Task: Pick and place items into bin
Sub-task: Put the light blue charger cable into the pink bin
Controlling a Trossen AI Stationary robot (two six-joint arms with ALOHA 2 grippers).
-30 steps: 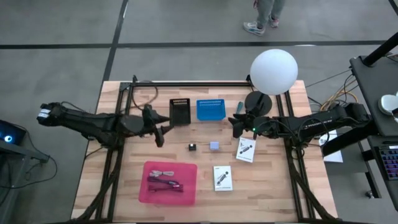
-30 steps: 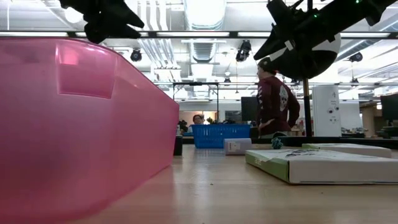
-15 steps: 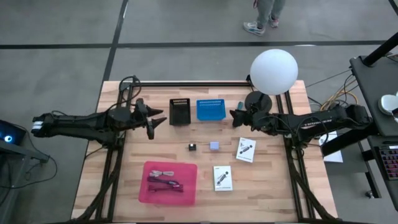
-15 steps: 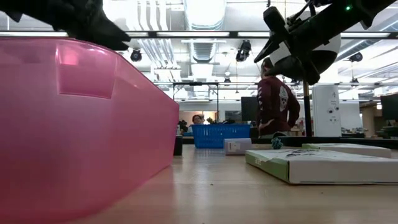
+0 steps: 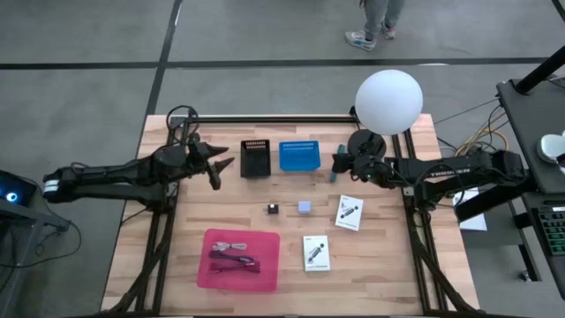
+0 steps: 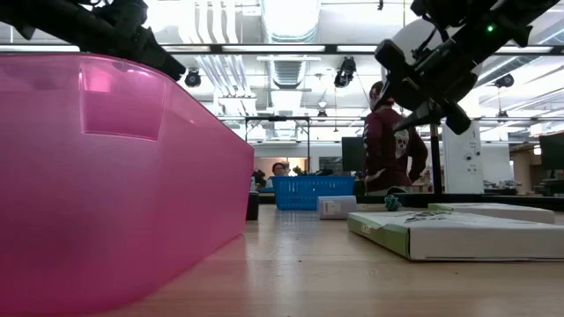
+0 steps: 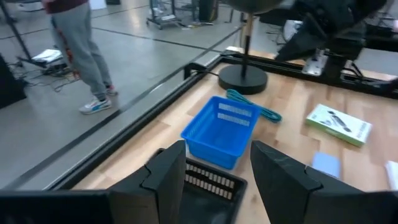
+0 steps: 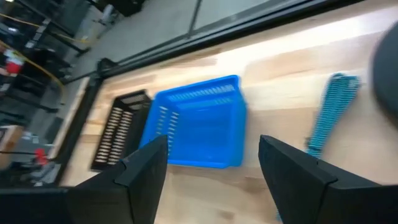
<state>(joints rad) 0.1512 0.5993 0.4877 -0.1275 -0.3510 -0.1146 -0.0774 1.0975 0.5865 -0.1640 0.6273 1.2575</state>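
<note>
The left gripper (image 5: 214,167) hangs spread and empty, upper left of the frame, beside the black basket (image 5: 255,157). The right gripper (image 5: 336,163) (also spread, empty) hovers over the teal tool (image 5: 339,150), upper centre-right.

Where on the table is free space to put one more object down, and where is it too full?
Bare wood lies left of the pink bin, and at the front right, beyond the lower white card. The back row is crowded: black basket, blue basket, teal tool and both grippers, left gripper and right gripper.
</note>
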